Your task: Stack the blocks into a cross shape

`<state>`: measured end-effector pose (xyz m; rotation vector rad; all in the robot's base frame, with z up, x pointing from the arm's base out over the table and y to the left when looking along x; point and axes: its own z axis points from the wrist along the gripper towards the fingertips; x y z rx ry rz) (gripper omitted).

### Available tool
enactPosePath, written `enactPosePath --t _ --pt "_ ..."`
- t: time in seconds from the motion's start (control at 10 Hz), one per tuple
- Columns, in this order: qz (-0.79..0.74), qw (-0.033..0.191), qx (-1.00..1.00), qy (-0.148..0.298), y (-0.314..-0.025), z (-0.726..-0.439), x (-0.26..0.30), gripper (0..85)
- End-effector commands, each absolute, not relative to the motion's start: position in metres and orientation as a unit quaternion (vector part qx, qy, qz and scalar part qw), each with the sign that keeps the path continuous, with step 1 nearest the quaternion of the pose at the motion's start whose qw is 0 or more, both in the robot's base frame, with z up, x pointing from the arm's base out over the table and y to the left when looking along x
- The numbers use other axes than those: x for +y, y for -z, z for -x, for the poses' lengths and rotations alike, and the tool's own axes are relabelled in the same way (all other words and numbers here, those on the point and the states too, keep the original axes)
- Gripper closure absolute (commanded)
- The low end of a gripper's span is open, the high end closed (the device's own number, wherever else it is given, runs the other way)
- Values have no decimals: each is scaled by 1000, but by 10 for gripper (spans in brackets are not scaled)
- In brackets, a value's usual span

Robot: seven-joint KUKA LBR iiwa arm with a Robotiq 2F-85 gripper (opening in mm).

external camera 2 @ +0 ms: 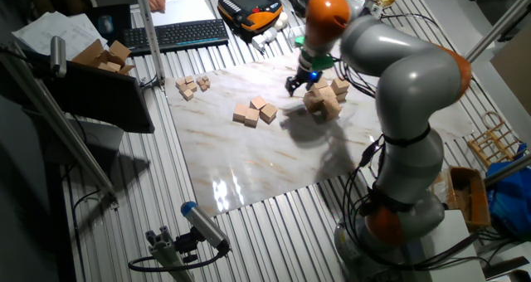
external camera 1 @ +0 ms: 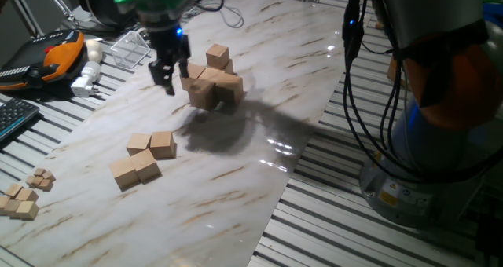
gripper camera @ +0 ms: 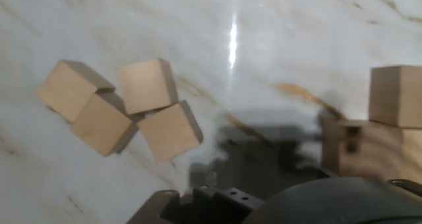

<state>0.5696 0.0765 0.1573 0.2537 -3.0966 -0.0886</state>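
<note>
Several light-tan wooden blocks (external camera 1: pixel 216 88) form a low pile on the marble board, with one block (external camera 1: pixel 218 57) resting on top. The same pile (external camera 2: pixel 325 99) shows in the other fixed view, and it sits at the right edge (gripper camera: pixel 386 99) of the hand view. A loose group of blocks (external camera 1: pixel 145 159) (external camera 2: pixel 255 112) (gripper camera: pixel 142 85) lies flat nearer the front. My gripper (external camera 1: pixel 169 77) (external camera 2: pixel 296 85) hangs just left of the pile, above the board, open with nothing between its fingers. The hand view does not show the fingertips.
Tiny wooden cubes (external camera 1: pixel 23 196) (external camera 2: pixel 192 86) cluster at the board's left corner. A keyboard (external camera 1: pixel 12 118), an orange-black pendant (external camera 1: pixel 55 55), a white plug (external camera 1: pixel 86 78) and a wire rack (external camera 1: pixel 130 47) lie beyond the board. The robot's base (external camera 1: pixel 432 157) and cables stand at the right.
</note>
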Motion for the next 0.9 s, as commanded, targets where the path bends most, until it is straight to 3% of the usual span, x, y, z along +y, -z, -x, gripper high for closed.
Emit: enactPosePath --t 0.0,0.5,0.8 --pt "-90 16 -995 31 -151 -569 113 170" --pt "-123 -1 -991 47 -116 -567 141 170" --pt "-163 -26 -986 38 -99 -569 146 170"
